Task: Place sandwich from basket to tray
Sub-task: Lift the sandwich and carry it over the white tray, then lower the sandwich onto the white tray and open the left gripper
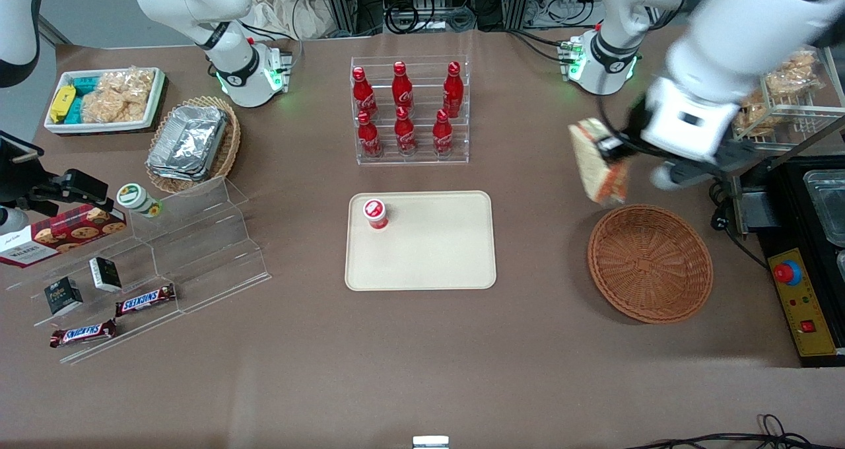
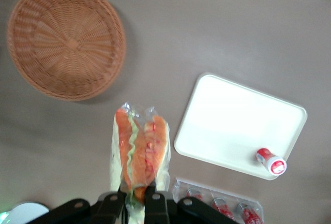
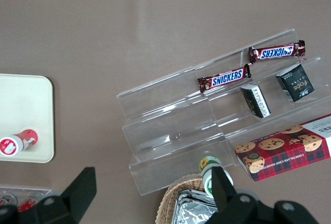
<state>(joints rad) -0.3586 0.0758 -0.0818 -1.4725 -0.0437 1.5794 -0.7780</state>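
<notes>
My left gripper (image 1: pixel 610 148) is shut on the sandwich (image 1: pixel 598 170), a wrapped wedge of pale bread with orange-red and green filling, and holds it in the air above the table just past the rim of the round reddish-brown basket (image 1: pixel 650 261), farther from the front camera. In the left wrist view the sandwich (image 2: pixel 140 149) hangs between the black fingers (image 2: pixel 155 206), with the basket (image 2: pixel 66 40) holding nothing and the beige tray (image 2: pixel 240 123) apart from it. The tray (image 1: pixel 436 251) lies mid-table.
A small red-capped cup (image 1: pixel 375 213) stands on the tray's corner. A clear rack of red bottles (image 1: pixel 409 109) stands farther from the front camera than the tray. A wire rack of bagged pastries (image 1: pixel 785 92) and a black control box (image 1: pixel 802 304) are at the working arm's end.
</notes>
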